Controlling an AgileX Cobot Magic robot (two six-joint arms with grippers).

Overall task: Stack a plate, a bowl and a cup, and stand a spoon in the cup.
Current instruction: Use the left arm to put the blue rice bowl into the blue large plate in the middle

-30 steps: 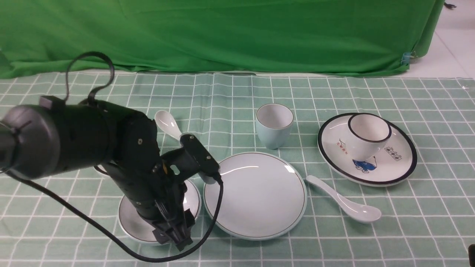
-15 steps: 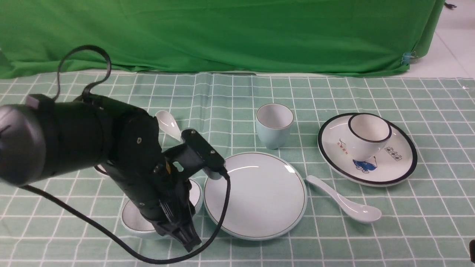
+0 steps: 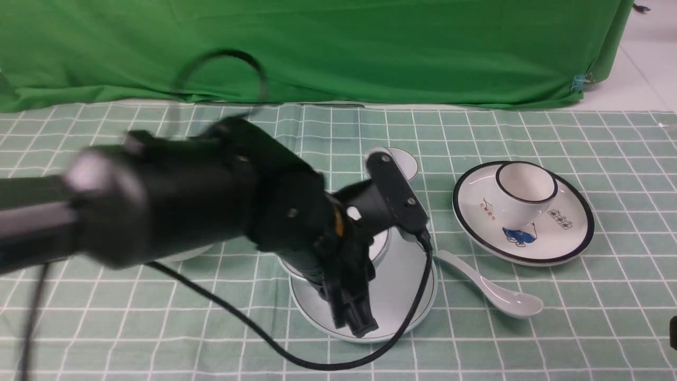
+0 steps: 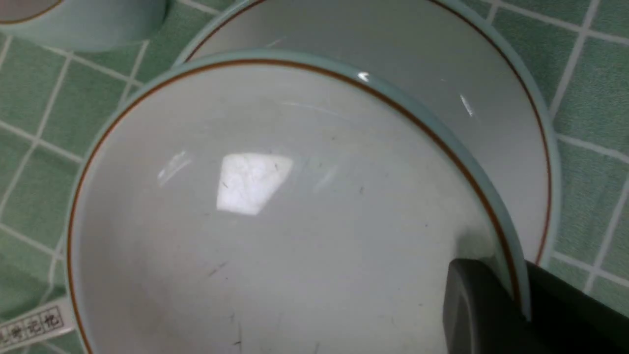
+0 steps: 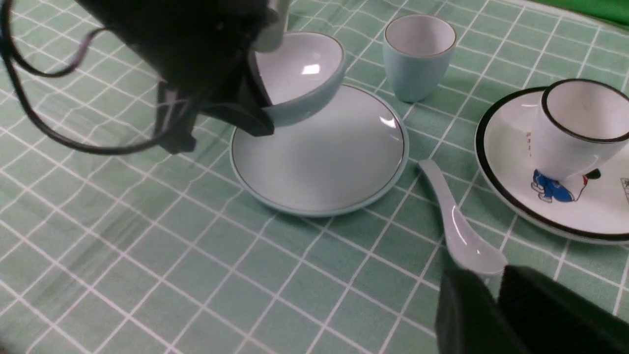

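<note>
My left gripper [image 4: 516,300] is shut on the rim of the pale blue-green bowl [image 4: 245,221], with one finger inside and one outside. The bowl [image 5: 300,73] hangs tilted above the far left part of the pale blue-green plate [image 5: 324,157], clear of it. In the front view my left arm covers most of the bowl [image 3: 378,246] and the plate [image 3: 394,307]. The cup [image 5: 417,54] stands upright just beyond the plate. The plain white spoon [image 5: 457,231] lies right of the plate. My right gripper [image 5: 494,290] hovers high up, well to the right of the spoon, its jaws a little apart and empty.
A white plate with a thick black rim [image 3: 579,241] sits at the right, with a black-rimmed white cup [image 3: 523,198] on it. A spoon handle with printed characters [image 4: 29,327] lies under the bowl's left side. The left arm's cable [image 3: 328,365] trails over the cloth.
The left gripper closed on the bowl's rim, lifted it off the cloth and carried it right and away, over the plate. The right arm has not moved.
</note>
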